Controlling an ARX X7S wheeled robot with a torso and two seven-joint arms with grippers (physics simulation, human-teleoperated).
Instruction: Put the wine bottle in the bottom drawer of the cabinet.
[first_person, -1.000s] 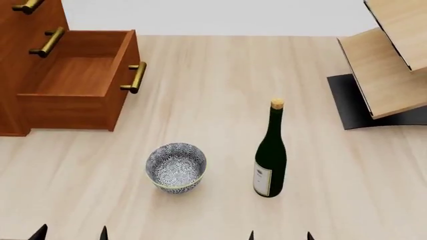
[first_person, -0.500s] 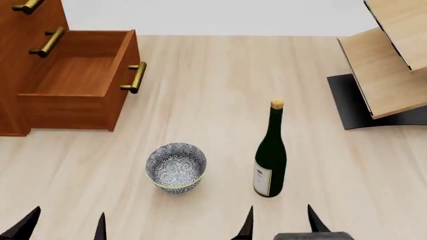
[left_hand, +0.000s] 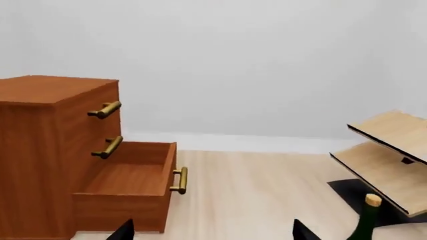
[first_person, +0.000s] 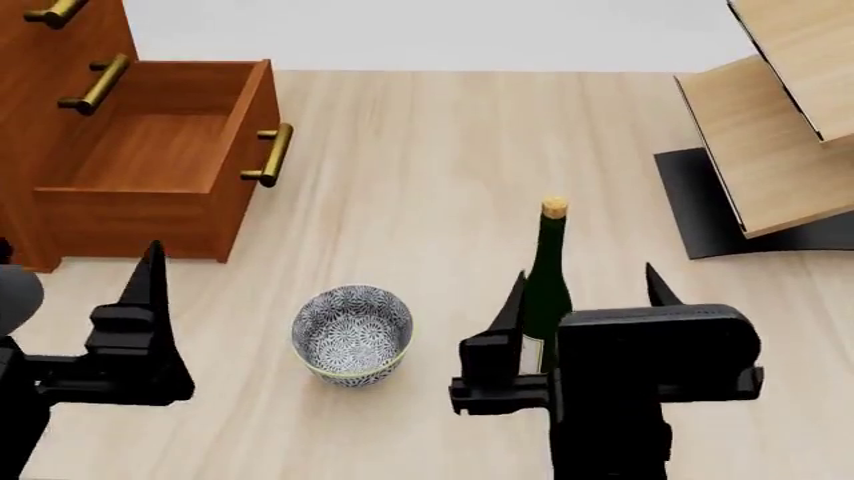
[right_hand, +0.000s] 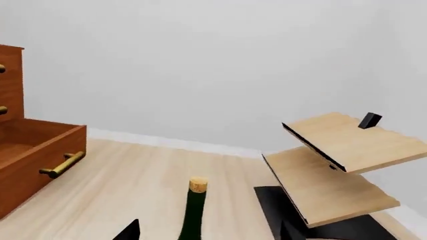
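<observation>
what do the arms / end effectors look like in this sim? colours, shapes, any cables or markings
Both end effectors are matte black, left and right, each with two thin fingers tapering to sharp points on a blocky black housing. The right housing is a rounded box on a black wrist column. A grey rounded part sits beside the left one. No cables, logos or markings visible.

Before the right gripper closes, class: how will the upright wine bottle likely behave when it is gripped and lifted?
The wine bottle stands tall on a narrow base, so a sideways nudge would probably tip it. Its smooth, glassy body looks slippery and likely breakable. Once on its side, it would probably roll. The right gripper is open but not yet around it, so squeezing the wider body seems safer than the thin neck.
</observation>
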